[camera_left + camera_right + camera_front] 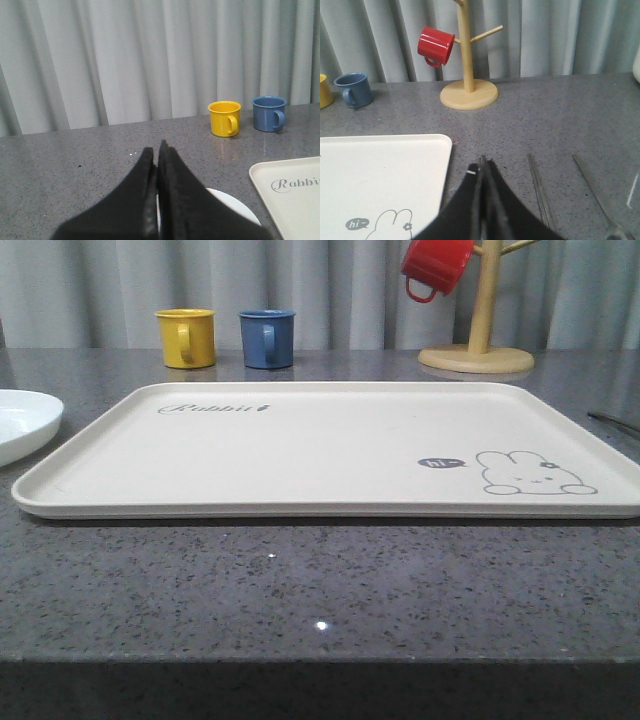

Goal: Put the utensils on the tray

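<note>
A large flat rectangular cream tray (330, 445) with rounded corners, a raised rim, a grey rabbit drawing and "Rabbit" script lies bare on the speckled grey stone desk (300, 580). Just beside its left end sits a shallow round white plate (22, 422), apart from the rim. In the left wrist view the left gripper (157, 152) hangs over the near edge of that plate, its black jaws pressed together with nothing between them. In the right wrist view the right gripper (484, 165) is likewise clenched on nothing, above the desk just off the tray's right edge. Near it lie a pair of flat metal chopsticks (540, 192) and a long-handled metal utensil (595, 197), its end cut off at the frame edge. Behind the tray stand a yellow cup (186, 337) and a blue cup (267, 338); a red cup (435, 267) hangs on a wooden mug tree (477, 335).
</note>
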You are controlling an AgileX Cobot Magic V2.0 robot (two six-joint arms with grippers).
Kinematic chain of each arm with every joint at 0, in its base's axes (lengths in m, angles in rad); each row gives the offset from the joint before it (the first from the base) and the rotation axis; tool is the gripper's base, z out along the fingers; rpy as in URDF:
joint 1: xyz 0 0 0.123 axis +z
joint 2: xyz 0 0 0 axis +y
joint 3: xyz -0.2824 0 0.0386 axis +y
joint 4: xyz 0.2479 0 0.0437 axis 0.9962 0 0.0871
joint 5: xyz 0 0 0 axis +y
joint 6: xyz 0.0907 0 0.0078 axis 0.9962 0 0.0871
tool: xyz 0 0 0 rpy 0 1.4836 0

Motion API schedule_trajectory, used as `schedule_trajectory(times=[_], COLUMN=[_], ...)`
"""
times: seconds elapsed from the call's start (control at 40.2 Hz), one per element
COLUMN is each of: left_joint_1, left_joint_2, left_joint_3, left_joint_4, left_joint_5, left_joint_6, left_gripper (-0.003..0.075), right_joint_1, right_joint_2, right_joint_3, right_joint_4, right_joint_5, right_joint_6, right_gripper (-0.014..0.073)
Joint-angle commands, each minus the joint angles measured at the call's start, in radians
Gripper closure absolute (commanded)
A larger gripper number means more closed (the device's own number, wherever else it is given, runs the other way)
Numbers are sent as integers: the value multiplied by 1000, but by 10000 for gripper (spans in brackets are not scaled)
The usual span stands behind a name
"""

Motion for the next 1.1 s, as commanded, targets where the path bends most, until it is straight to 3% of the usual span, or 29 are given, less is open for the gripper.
schedule_trajectory(times=[0.0, 0.174, 0.274, 0.573, 0.697, 1.071], left_joint_1=[1, 1, 1, 1, -22, -251], left_joint_2=[14, 14, 14, 46, 146, 563], left_joint_3=[-37, -37, -37, -44, -108, -437], left_joint_4=[0, 0, 0, -6, -38, -37], left_joint_5=[-79, -79, -79, -90, -27, 513], left_joint_6=[-8, -8, -8, -8, -8, 56], left_gripper=[643, 225, 89, 80, 80, 80], right_joint_1=[-5, -5, -5, -5, -5, -5], right_joint_2=[15, 15, 15, 15, 15, 15], right_joint_3=[-35, -35, -35, -35, -35, -35], right_joint_4=[4, 4, 4, 4, 4, 4], right_joint_5=[-70, -64, -64, -64, -64, -64], right_joint_6=[-6, -6, -6, -6, -6, -6], right_gripper=[576, 116, -25, -52, -52, -52])
